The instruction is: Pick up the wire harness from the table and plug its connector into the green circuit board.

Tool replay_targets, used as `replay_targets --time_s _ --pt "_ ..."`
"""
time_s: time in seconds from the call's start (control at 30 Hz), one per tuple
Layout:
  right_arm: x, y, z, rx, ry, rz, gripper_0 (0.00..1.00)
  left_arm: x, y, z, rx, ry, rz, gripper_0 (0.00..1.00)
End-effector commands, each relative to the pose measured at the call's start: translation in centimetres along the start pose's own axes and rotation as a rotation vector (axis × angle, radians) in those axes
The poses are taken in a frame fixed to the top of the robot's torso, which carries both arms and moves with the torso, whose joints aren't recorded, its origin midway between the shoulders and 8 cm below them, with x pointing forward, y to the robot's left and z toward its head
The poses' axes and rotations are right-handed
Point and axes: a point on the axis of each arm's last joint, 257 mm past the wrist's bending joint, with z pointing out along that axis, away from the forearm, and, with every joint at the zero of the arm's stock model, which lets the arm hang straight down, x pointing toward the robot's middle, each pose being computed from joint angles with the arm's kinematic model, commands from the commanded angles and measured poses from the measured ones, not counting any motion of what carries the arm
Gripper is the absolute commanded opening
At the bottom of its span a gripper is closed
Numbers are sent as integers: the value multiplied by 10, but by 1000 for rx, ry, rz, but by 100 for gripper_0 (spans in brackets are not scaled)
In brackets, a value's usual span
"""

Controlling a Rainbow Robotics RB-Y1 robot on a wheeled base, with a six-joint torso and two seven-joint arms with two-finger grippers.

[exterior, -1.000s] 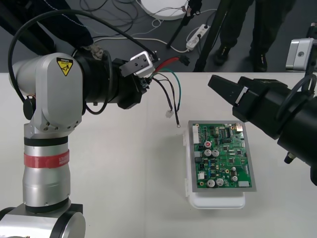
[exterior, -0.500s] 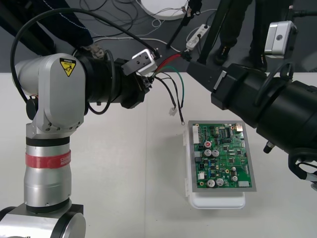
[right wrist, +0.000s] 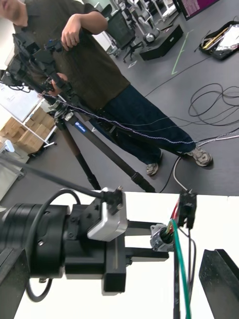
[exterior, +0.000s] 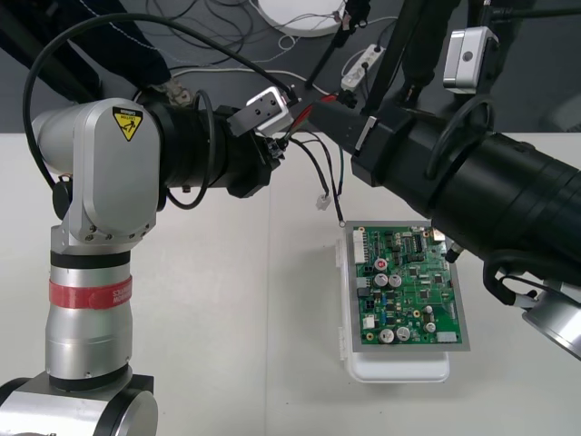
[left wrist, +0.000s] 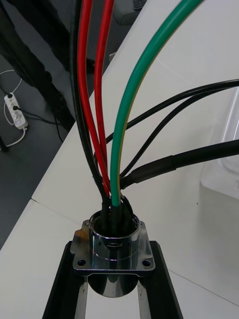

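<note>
My left gripper (exterior: 272,141) is shut on the harness's round metal socket (left wrist: 110,244), held above the far middle of the table. Red, black and green wires (left wrist: 117,124) fan out of the socket. Their loose ends (exterior: 324,202) dangle just beyond the green circuit board (exterior: 408,286) on its white base (exterior: 399,371). The black plug (right wrist: 187,207) stands up at the end of the red wires, beside the left gripper (right wrist: 149,244). My right gripper (exterior: 320,111) reaches in from the right to that plug. It is open, with one finger (right wrist: 219,279) wide of the wires.
The right arm's thick black forearm (exterior: 472,182) hangs over the board's far right corner. Beyond the table's far edge are floor cables, a power strip (exterior: 361,64) and tripod legs (exterior: 381,73). Bare table (exterior: 254,309) lies left of the board.
The right arm has swung in from the right side toward the far middle, up to the left gripper. The left gripper drifted slightly right with the harness.
</note>
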Motion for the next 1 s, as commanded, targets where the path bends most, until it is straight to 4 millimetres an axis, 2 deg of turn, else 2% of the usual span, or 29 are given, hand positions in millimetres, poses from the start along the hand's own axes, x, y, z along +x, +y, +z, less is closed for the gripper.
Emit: replay_targets --time_s 0.03,0.47,1.0 --pt "-16 7 10 -17 -33 -12 100 -56 10 -8 -47 -112 -34 0" --pt "-35 -20 29 36 -60 -32 100 -58 10 -9 -47 -119 -38 0" --pt "-36 -30 41 54 -68 -9 100 -59 13 -9 -60 -127 -37 0"
